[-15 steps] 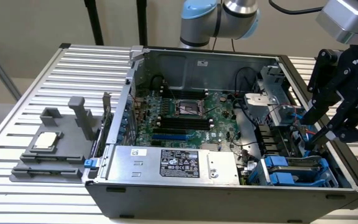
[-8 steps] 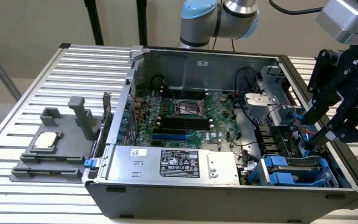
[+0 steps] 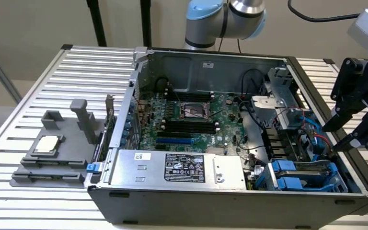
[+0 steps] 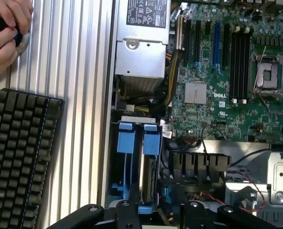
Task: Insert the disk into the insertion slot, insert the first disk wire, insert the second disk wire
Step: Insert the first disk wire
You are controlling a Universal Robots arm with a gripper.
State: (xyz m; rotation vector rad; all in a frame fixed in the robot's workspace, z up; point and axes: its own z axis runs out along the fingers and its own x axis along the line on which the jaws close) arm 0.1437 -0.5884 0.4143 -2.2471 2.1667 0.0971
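Note:
The insertion slot [image 3: 302,175] is a grey-blue cage with blue tabs in the near right corner of the open computer case. In the wrist view the insertion slot [image 4: 136,143] holds the disk [image 4: 148,179], seen edge-on as a silver strip between blue carrier rails. My black gripper [image 3: 339,136] hangs outside the case's right wall, above and to the right of the cage. Its fingers stand apart and open, with nothing between them. Its black linkage bars [image 4: 127,214] show in the wrist view. Blue and red wires [image 3: 312,132] lie loose just behind the cage.
A silver box with a black label [image 3: 184,167] sits beside the cage, and the motherboard [image 3: 190,115] lies behind it. A grey fixture [image 3: 50,153] stands on the ribbed table [image 3: 30,86]. A keyboard [image 4: 22,152] and a person's hand [image 4: 3,33] rest by the case.

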